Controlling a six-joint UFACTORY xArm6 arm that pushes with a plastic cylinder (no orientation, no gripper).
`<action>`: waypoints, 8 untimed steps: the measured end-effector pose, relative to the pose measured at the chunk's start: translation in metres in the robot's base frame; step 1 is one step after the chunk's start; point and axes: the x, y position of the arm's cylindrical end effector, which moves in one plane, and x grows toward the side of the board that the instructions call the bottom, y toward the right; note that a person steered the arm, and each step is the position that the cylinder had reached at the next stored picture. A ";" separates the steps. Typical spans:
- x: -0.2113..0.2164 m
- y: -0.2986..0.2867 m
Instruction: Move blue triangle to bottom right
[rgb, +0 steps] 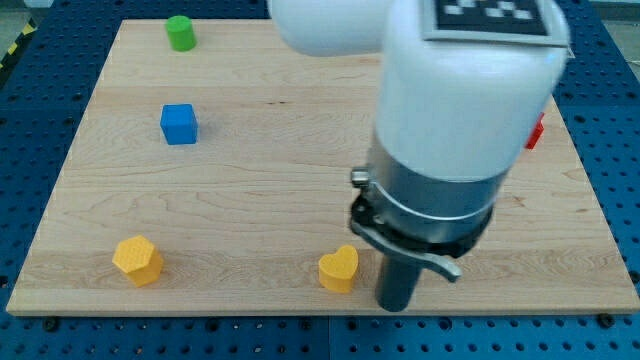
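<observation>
No blue triangle shows in the camera view; the large white and grey arm body covers the board's middle and right. My dark rod comes down near the view's bottom edge, and my tip rests on the board just to the right of a yellow heart-shaped block, close to it; I cannot tell if they touch. A blue cube sits at the left, far from my tip.
A green cylinder stands at the top left. A yellow hexagonal block lies at the bottom left. A red block peeks out from behind the arm at the right. The wooden board ends just below my tip.
</observation>
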 end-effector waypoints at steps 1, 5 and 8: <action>-0.006 0.017; -0.122 0.017; -0.128 0.051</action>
